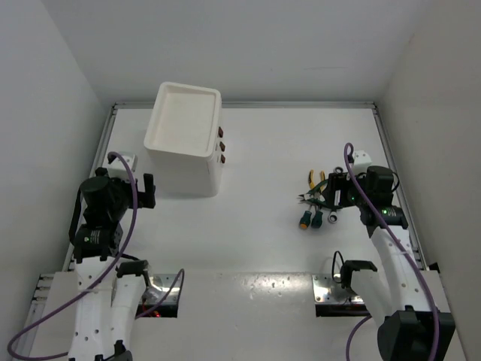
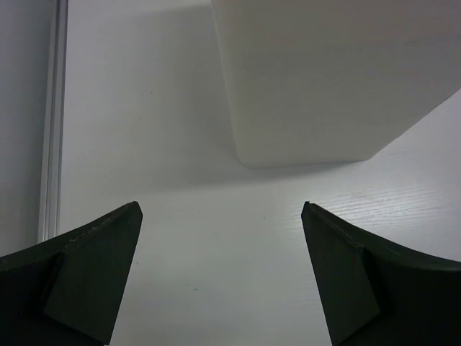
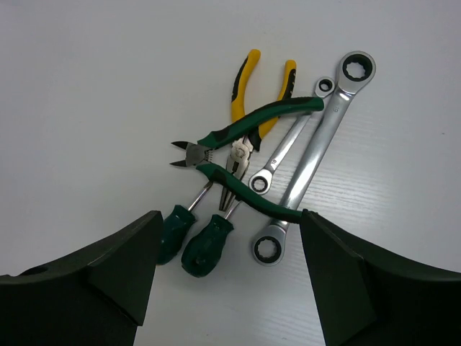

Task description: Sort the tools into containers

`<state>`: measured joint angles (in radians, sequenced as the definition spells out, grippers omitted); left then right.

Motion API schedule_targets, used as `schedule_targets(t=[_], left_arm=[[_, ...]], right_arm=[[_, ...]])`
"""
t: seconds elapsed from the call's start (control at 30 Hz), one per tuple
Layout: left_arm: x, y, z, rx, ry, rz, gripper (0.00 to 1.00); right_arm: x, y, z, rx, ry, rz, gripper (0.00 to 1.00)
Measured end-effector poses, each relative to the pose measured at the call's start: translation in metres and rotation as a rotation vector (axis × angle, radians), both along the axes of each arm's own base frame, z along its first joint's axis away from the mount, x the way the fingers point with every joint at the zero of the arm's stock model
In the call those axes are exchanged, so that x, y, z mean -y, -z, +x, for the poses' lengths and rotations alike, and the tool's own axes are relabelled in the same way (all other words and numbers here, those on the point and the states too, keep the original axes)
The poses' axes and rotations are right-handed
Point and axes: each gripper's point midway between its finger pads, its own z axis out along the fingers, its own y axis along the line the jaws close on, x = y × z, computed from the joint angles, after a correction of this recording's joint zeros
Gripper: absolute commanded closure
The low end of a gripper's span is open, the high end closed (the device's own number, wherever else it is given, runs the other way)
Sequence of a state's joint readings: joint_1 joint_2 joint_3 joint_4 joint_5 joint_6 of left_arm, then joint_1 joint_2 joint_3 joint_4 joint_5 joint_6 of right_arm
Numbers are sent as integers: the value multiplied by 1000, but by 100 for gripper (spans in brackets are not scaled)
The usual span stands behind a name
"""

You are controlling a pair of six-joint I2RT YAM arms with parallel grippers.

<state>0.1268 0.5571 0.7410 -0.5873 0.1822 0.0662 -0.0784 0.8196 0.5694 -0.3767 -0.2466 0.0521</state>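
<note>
The tools lie heaped at the worktop's 3 o'clock side, with pliers, screwdrivers and wrenches crossing one another, apparently unsorted. The white container stands well apart at 10 o'clock. The right gripper hangs over the heap, jaws spread wide and holding nothing, seemingly choosing a pick. The left gripper gapes empty near the container.

The right pincer, spread wide, frames green cutters lying across yellow pliers, screwdrivers and wrenches

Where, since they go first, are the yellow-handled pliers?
In the right wrist view, the yellow-handled pliers lie on the white table's right side, under the green-handled cutters and left of the large silver wrench.
</note>
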Motion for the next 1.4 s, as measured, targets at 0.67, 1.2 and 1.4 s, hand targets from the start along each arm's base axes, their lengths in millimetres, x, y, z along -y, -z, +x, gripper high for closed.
schedule_targets(t=[0.67,1.2,1.4], left_arm=[[-33,-15,-9,66,-233,0,0],[-75,-131,80,55,-382,29,0],[-71,-158,140,6,-277,-11,0]], right_arm=[[0,-5,0,21,-4,-8,22],[-1,5,11,-97,-33,-6,22],[-3,10,10,-133,-58,-4,22]])
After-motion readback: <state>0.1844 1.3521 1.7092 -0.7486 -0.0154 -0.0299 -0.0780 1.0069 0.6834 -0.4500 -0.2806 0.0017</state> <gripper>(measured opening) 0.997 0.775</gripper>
